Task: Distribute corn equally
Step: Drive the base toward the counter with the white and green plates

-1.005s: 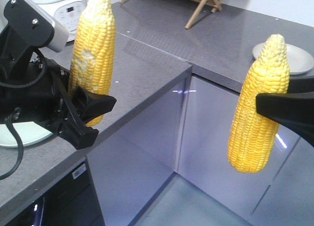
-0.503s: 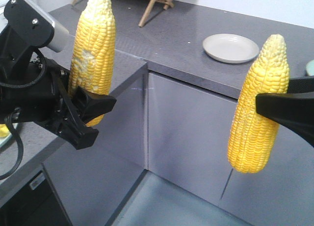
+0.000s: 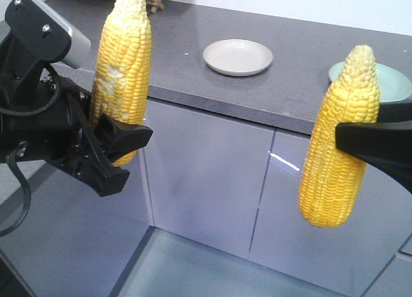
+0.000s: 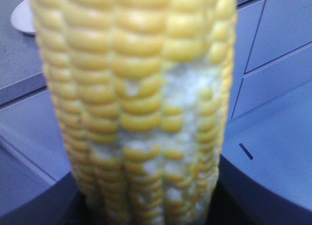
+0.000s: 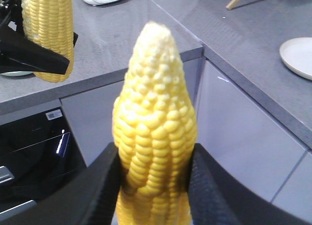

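Two whole husked cobs of bright yellow corn are seen held in the air, well apart, in the front-facing view. The cob with whitish patches point(image 3: 122, 71) is held upright, pale tip up, by the black left gripper point(image 3: 119, 139), whose jaws are closed on its lower part. The plain yellow cob point(image 3: 335, 181) is held upright by the black right gripper point(image 3: 341, 139), of which both fingers are shown at the picture's edge. Behind them, a dark grey stone tabletop point(image 3: 180, 26) carries a pale round plate point(image 3: 238, 57) and a pale green plate point(image 3: 396, 78), the latter partly hidden by the plain cob. Glossy grey cabinet fronts point(image 3: 206, 174) are seen below.

In the left wrist view, about half the picture is filled by the patched cob point(image 4: 131, 103), blurred, with dark jaws pressed against it at both lower corners.

In the right wrist view, the plain cob point(image 5: 153, 122) is clamped between the two black fingers point(image 5: 105, 186) of the right gripper point(image 5: 152, 191). Further off, the patched cob point(image 5: 48, 30) is seen in the left gripper point(image 5: 53, 64), above the tabletop point(image 5: 122, 44).
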Tool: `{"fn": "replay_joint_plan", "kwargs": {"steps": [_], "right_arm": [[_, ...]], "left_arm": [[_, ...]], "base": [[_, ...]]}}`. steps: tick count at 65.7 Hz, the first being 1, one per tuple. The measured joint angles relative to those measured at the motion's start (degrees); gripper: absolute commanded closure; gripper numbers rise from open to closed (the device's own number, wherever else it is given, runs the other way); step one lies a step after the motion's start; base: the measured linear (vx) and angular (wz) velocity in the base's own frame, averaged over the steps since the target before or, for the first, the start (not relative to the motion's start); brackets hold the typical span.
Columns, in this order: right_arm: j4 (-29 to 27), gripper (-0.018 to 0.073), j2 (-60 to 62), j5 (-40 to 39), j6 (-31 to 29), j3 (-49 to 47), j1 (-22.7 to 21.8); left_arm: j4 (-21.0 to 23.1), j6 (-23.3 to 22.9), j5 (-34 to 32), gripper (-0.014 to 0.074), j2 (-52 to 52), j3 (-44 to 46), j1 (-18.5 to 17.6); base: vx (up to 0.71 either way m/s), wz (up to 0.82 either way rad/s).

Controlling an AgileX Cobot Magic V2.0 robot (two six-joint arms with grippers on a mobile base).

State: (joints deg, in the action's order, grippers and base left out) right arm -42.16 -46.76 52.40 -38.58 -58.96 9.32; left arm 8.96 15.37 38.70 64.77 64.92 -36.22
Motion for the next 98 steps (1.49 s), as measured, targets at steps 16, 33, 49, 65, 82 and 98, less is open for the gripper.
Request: {"fn": "replay_joint_plan", "kwargs": {"steps": [16, 33, 49, 65, 82, 98], "right_arm": [[0.0, 0.0364, 0.0, 0.0, 0.0, 0.0, 0.0], [0.0, 0.0364, 0.0, 0.0, 0.0, 0.0, 0.0], [0.0, 0.0364, 0.0, 0.0, 0.0, 0.0, 0.0], [0.0, 0.0364, 0.0, 0.0, 0.0, 0.0, 0.0], [0.0, 0.0364, 0.0, 0.0, 0.0, 0.0, 0.0], [0.0, 0.0364, 0.0, 0.0, 0.0, 0.0, 0.0]], "left_arm": [[0.0, 0.0, 0.0, 0.0324, 0.0, 0.0, 0.0], [0.0, 0.0, 0.0, 0.0324, 0.0, 0.0, 0.0], [0.0, 0.0, 0.0, 0.0324, 0.0, 0.0, 0.0], [0.0, 0.0, 0.0, 0.0324, 0.0, 0.0, 0.0], [0.0, 0.0, 0.0, 0.0324, 0.0, 0.0, 0.0], [0.0, 0.0, 0.0, 0.0324, 0.0, 0.0, 0.0]], "base": [[0.0, -0.31], [0.01, -0.25], [0.01, -0.2], [0.02, -0.17], [0.04, -0.16], [0.06, -0.2]]}}
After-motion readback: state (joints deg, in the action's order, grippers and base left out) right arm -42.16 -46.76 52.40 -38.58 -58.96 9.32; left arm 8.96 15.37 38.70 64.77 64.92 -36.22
